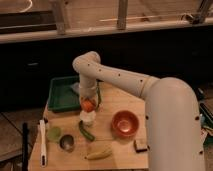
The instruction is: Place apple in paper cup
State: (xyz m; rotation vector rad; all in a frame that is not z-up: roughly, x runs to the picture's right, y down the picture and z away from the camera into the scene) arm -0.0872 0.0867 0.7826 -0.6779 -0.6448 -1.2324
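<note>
The small red-orange apple (88,105) hangs in my gripper (88,103) just above the small white paper cup (88,117), which stands on the wooden table (115,100) near its middle left. My white arm reaches in from the right and bends down over the cup. The gripper is shut on the apple, which sits almost touching the cup's rim.
A green tray (62,94) lies at the back left. An orange-red bowl (125,123) sits right of the cup. A green pepper (86,131), a light green round thing (53,134), a grey metal cup (67,143), a yellow corn-like item (99,154), a white utensil (42,142) and a small brown block (140,145) lie near the front.
</note>
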